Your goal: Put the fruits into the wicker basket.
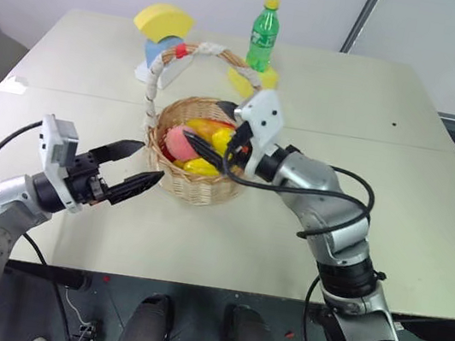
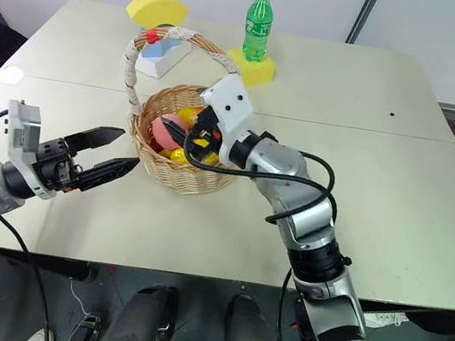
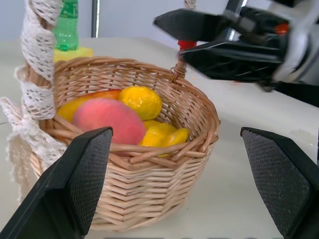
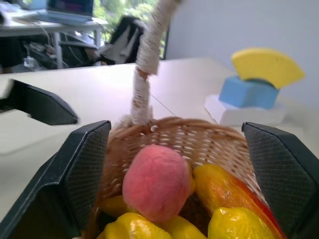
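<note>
My open, empty right gripper (image 1: pixel 214 147) hovers over the round woven wicker basket (image 1: pixel 199 185) at table centre, where the pink-red toy peach (image 1: pixel 182 141) and red-and-yellow mango (image 4: pixel 227 191) lie; my left gripper (image 1: pixel 135 166), open, waits just left.

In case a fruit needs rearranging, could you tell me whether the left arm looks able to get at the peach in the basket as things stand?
Probably yes. The left claw is open beside the basket, and the peach lies uncovered on top. The basket wall and the right claw over the fruit could crowd it, so it would likely have to come over the rim.
</note>
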Controlling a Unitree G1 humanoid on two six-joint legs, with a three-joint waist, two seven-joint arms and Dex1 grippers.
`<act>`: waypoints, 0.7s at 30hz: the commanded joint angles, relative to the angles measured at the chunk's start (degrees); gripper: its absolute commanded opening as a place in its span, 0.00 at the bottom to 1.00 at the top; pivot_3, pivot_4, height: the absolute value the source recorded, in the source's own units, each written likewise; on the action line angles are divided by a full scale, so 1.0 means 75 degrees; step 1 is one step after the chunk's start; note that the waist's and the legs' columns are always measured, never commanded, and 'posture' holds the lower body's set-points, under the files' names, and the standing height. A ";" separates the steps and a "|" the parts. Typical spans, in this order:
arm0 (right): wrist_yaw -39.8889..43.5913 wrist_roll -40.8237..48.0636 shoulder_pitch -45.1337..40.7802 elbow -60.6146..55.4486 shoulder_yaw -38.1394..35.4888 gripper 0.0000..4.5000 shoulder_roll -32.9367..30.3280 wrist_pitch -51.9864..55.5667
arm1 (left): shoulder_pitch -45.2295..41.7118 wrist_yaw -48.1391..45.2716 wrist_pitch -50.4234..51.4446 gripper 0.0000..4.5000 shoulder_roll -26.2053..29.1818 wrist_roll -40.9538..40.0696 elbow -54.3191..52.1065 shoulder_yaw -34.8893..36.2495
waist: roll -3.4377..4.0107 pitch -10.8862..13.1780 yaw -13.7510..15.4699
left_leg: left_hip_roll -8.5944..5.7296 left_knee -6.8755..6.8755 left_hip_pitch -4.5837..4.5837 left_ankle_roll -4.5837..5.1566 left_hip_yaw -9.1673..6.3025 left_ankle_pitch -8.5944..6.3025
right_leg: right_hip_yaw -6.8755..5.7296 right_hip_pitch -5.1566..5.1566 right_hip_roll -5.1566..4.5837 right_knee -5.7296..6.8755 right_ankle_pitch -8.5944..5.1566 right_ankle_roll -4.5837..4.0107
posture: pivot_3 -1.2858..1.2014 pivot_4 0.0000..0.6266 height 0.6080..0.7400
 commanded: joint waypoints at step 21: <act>-0.0609 -0.0180 0.0179 0.1902 -0.1482 0.22 0.0674 -0.1548 | -0.0672 0.0106 -0.0396 0.98 -0.0255 -0.0177 -0.0158 -0.0882 | 0.0000 -0.0001 -0.0229 | 0.0002 -0.0004 0.0005 0.0001 0.0005 0.0000 | 0.0014 -0.0001 0.0017 0.0002 0.0005 -0.0002 | 0.52 0.24 1.00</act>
